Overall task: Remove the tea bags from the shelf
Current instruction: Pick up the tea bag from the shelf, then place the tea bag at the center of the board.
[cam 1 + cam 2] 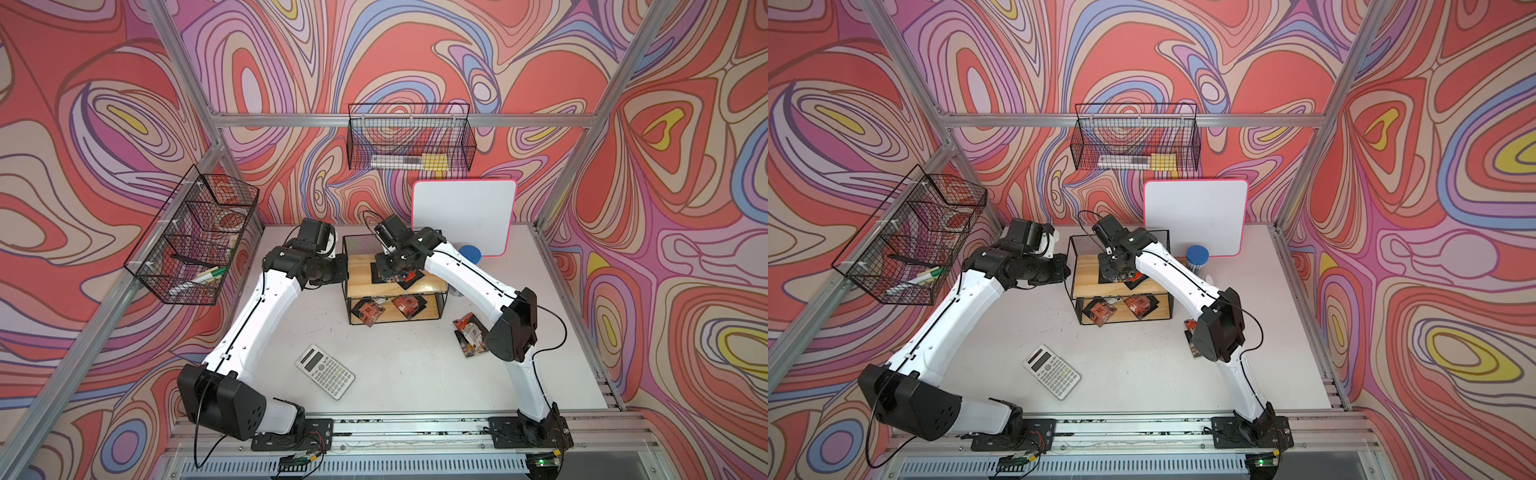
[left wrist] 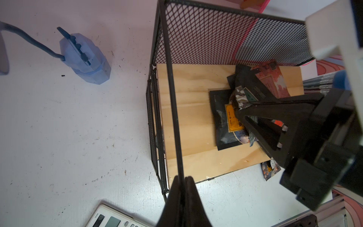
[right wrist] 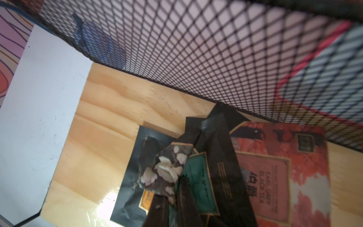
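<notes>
The right gripper (image 1: 394, 277) stands over the middle of the shelf's (image 1: 360, 276) top board with its jaws pinched shut on 1 green-labelled sachet (image 3: 195, 176), which is crumpled and tipped up off the wood. Directly under it lie 2 more of the tea bags: a black one with an orange label (image 2: 225, 119) flat on the board, and a red Earl Grey one (image 3: 284, 176) against the mesh back. The held sachet is roughly square, so no long axis matters; the move looks like a straight lift clear of the board, then out toward the pile of sachets (image 1: 469, 334) near the table's (image 1: 395, 365) right edge, on this arm's own side. The lower board holds 2 red sachets (image 1: 368, 311) at its front edge. The left gripper (image 2: 182, 188) is closed on the wire rail of the shelf's left side, farther from the remaining bags.
</notes>
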